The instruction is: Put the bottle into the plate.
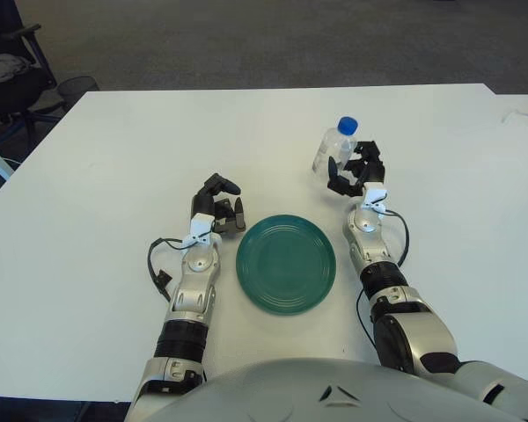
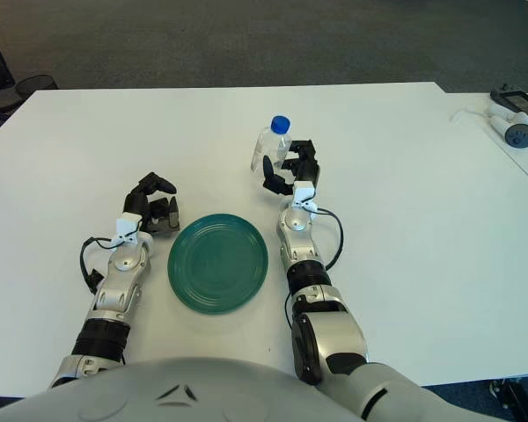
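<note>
Right hand (image 1: pixel 356 169) sits at the bottle (image 1: pixel 333 146), fingers around its near-right side; you can't tell if they touch it. Bottle is tilted, blue cap, far right of the green plate (image 1: pixel 286 264), apart from it. Left hand (image 1: pixel 218 207) shows just left of the plate, fingers curled, holding nothing. White table (image 1: pixel 114 176), grey carpet beyond, chair (image 1: pixel 4 75) far left. Bottle's lower part is partly hidden by fingers.
</note>
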